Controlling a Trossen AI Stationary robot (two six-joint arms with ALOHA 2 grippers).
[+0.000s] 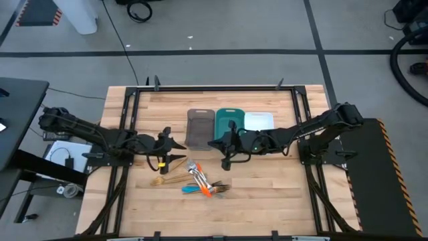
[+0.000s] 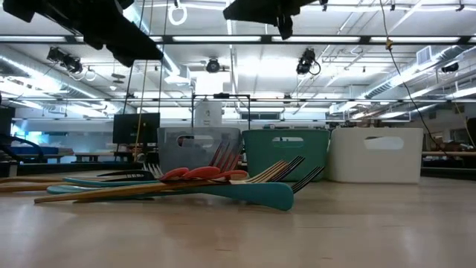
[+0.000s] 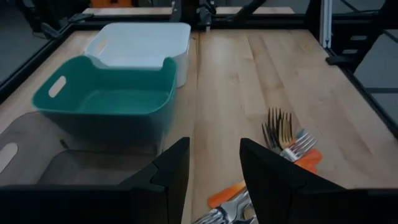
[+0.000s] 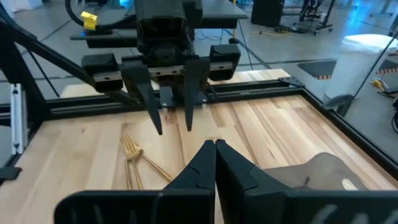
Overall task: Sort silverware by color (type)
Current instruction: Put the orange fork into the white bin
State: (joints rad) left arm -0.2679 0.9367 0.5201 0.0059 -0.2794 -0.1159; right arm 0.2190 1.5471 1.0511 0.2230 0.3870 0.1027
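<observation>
The silverware lies in a loose heap on the wooden table toward its near edge. It has gold pieces, orange-handled pieces and a blue-handled piece. They cross one another, and fork tines stick out on the right side. My left gripper hovers open above the table, left of and beyond the heap, with nothing between its fingers. My right gripper faces it from the right, shut and empty, in front of the teal tray.
Three trays stand side by side at the table's far middle: grey-brown, teal and white. Black frame rails run along the table's sides. Bare wood lies near the front edge and on the right.
</observation>
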